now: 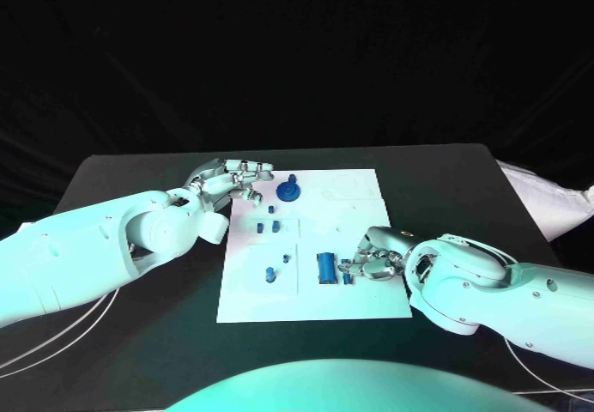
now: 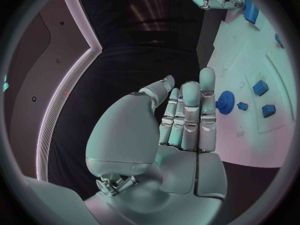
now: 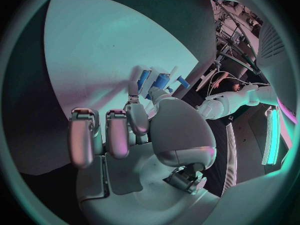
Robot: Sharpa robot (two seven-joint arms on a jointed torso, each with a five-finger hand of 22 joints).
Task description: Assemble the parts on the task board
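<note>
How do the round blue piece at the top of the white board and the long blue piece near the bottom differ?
The gear is round and toothed; the block is long and straight-sided. The gear sits at the board's far end beside the left hand; the block lies at the near end beside the right hand. Neither hand plainly holds its piece. Both are blue and lie on the board.

One task board [image 1: 359, 300] — one blue gear [image 1: 288, 190], one long blue block [image 1: 325, 267] — two hands.
</note>
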